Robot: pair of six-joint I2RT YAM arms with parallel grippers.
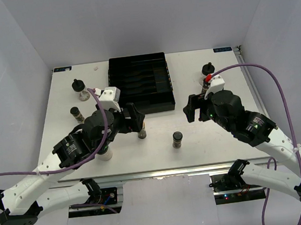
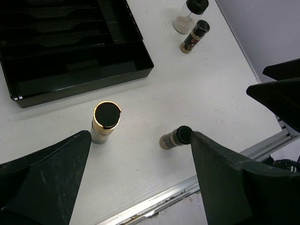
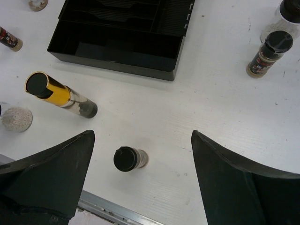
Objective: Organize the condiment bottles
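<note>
Several condiment bottles stand around a black slotted tray (image 1: pixel 139 84). A yellow-banded jar (image 1: pixel 141 131) (image 2: pixel 104 122) (image 3: pixel 58 95) stands just in front of my left gripper (image 1: pixel 135 119) (image 2: pixel 139 136), which is open and holds nothing. A slim dark jar (image 1: pixel 177 139) (image 2: pixel 174 138) (image 3: pixel 126 159) stands near the front edge, below my open right gripper (image 1: pixel 192 109) (image 3: pixel 143 136). At the left are a squat clear bottle (image 1: pixel 79 89) and a dark jar (image 1: pixel 76 114). At the right stand another squat bottle (image 1: pixel 207 70) (image 2: pixel 187 16) and a red-labelled jar (image 1: pixel 207 82) (image 3: pixel 267 55).
A third squat bottle (image 1: pixel 105 153) (image 3: pixel 16 118) sits partly hidden under my left arm. The metal front edge of the table (image 1: pixel 157 172) runs close in front of the slim jar. White walls close in the table on three sides.
</note>
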